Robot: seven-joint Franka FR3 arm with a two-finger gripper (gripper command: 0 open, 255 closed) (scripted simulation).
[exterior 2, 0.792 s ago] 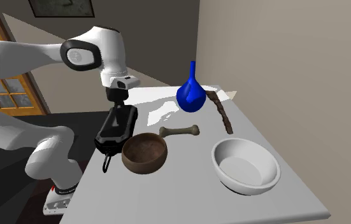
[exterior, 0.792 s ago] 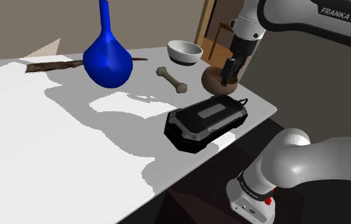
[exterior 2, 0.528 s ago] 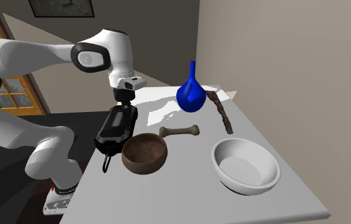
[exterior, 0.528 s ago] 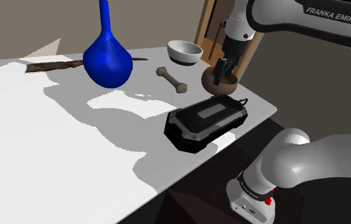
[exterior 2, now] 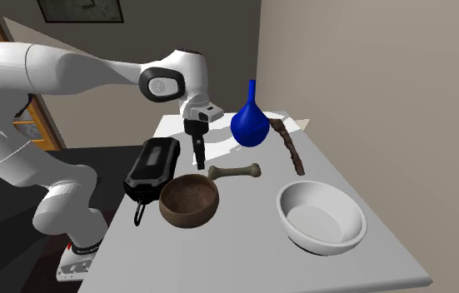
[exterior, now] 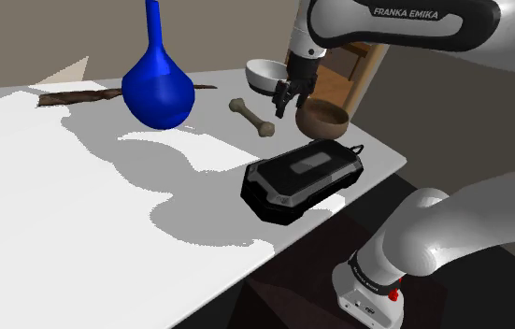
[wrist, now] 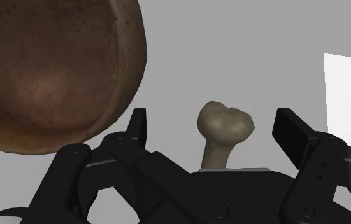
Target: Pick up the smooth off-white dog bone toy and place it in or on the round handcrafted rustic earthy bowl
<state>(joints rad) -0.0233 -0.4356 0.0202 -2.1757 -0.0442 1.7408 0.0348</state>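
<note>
The dog bone toy [exterior: 251, 116] is a dull tan bone lying flat on the white table [exterior: 78, 215], between the blue vase and the brown bowl. The rustic brown bowl [exterior: 323, 118] stands near the table's edge; it also shows beside the bone [exterior 2: 236, 172] as a round brown bowl [exterior 2: 189, 200]. My black gripper [exterior: 285, 101] hangs open above the table between bone and bowl. In the wrist view one knobbed end of the bone [wrist: 225, 127] lies between the spread fingers [wrist: 137, 130], untouched, with the bowl [wrist: 53, 70] just beside them.
A blue long-necked vase [exterior: 157, 84] stands behind the bone. A white bowl [exterior: 270, 75] sits at the back, a black case [exterior: 304, 176] near the front edge, and a dark stick [exterior: 78, 93] at the far left. The table edge drops off by the brown bowl.
My gripper has moved from over the brown bowl toward the shoulder view's left, now hovering lower, close to the bone. Nothing on the table has shifted.
</note>
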